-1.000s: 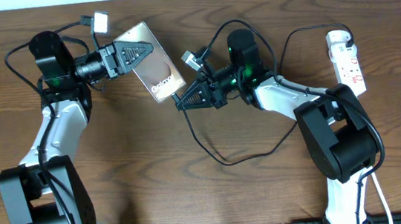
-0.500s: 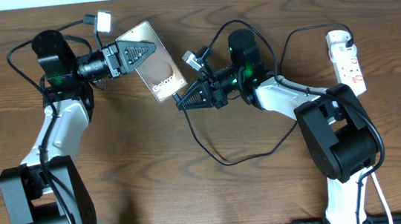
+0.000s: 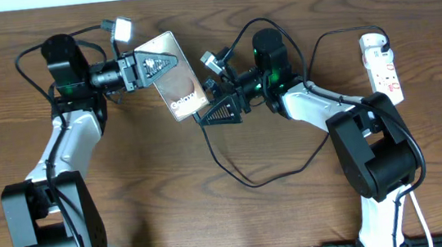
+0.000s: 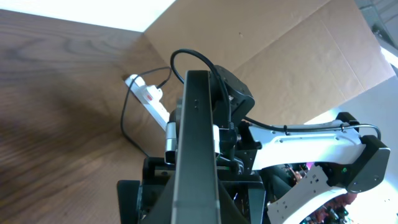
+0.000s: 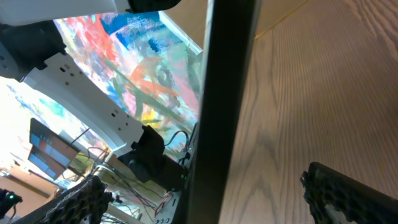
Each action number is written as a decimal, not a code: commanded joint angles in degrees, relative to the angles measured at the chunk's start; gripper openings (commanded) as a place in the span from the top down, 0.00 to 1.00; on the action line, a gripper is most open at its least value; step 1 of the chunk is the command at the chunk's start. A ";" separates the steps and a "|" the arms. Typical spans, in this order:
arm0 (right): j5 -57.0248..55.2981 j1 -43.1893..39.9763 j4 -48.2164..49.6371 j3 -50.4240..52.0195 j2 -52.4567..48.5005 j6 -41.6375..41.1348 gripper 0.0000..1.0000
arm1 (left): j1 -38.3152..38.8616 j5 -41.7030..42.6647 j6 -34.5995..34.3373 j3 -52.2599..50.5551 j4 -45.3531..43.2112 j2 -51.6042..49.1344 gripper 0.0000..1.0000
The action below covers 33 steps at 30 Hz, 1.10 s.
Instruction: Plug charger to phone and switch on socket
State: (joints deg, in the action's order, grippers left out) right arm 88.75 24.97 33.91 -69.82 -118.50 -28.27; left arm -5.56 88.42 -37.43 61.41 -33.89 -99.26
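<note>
Now: end of the mating stage, by the look of the pose; both ends of the charger plugged in.
Left gripper [image 3: 167,62]: clamped across the faces of the slim, glossy brown phone [image 3: 186,90], apparently held up off the brown wooden counter [image 3: 146,189], with the end bearing the pale printed strip turned toward the other arm.
Right gripper [image 3: 201,117]: tip right at the phone's lower end; fingers [image 5: 81,199] spread wide in the wrist view, with nothing seen pinched between them.
Charger: long thin black cable [image 3: 252,183], looping over the counter from the phone's lower end back to a round white plug [image 3: 371,42].
Socket: narrow white power strip [image 3: 383,64] with red marks, at the far right of the counter, well apart from both grippers.
Done, as judged: round plug seated in the strip; phone lifted and presented.
Small plug tip: seated in the phone's port, where gripper and phone meet.
Left to do: laying the plugged-in phone down on the counter, then pressing the strip's switch, its position too small to read.
</note>
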 commanded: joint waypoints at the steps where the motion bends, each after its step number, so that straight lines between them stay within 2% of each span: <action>1: 0.57 -0.66 0.00 -0.90 0.74 0.00 0.01 | -1.75 1.64 0.81 0.28 -0.35 0.09 0.93; 9: 0.57 -0.66 -0.02 -0.90 0.74 -0.02 0.01 | -6.19 1.62 2.80 -3.65 1.68 0.04 0.93; 19: 0.52 -0.68 -0.04 -0.90 0.74 -0.61 0.01 | -13.44 -0.59 4.44 -14.78 2.36 0.04 0.93; 26: 0.33 -0.66 -0.04 -0.90 0.74 -1.92 0.01 | -14.51 -14.51 5.51 -17.84 15.54 0.04 0.93; 33: 0.33 -0.66 -0.28 -0.87 0.74 -1.92 0.01 | -14.51 -18.64 12.33 -17.86 26.77 0.04 0.93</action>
State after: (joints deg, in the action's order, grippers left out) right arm 88.73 24.97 33.74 -69.80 -118.48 -29.58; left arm -19.94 71.33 -29.23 43.27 -8.84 -99.29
